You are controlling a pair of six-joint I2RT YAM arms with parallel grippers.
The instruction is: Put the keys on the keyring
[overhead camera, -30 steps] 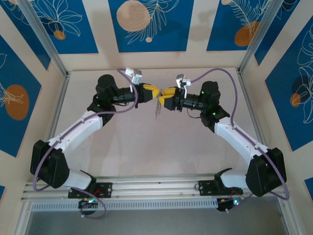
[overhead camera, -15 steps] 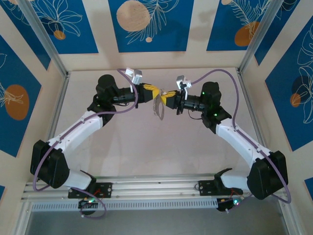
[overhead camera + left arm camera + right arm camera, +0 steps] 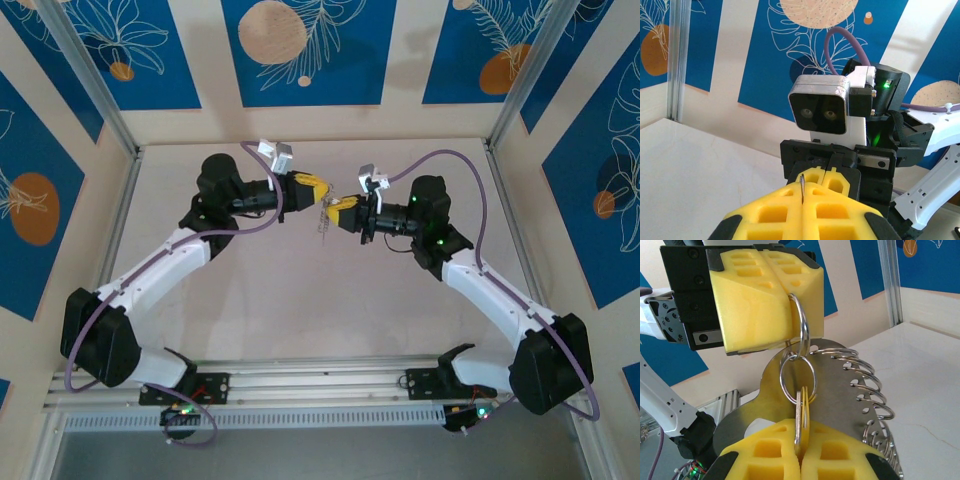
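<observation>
The keyring [image 3: 840, 390], a grey metal plate with a wire coil along one long side, hangs in the air between both grippers; from above it shows as a small grey shape [image 3: 323, 220]. A steel ring [image 3: 801, 322] at its top is pinched in my left gripper [image 3: 789, 315], which is shut. A smaller ring [image 3: 798, 379] links down to the key [image 3: 802, 416], which has a yellow head and a silvery blade. My right gripper [image 3: 801, 437] is shut on the key. In the left wrist view the ring's thin edge [image 3: 802, 186] sticks out of the shut left gripper [image 3: 805, 192], facing the right gripper [image 3: 826, 176].
The pale table [image 3: 300, 300] lies well below the raised grippers [image 3: 328, 200]. Aluminium posts [image 3: 120, 130] and blue patterned walls enclose it. The right wrist camera [image 3: 822, 107] sits close in front of the left fingers.
My right gripper has moved slightly nearer, closing on the key. The hanging keyring has stayed at about the same height.
</observation>
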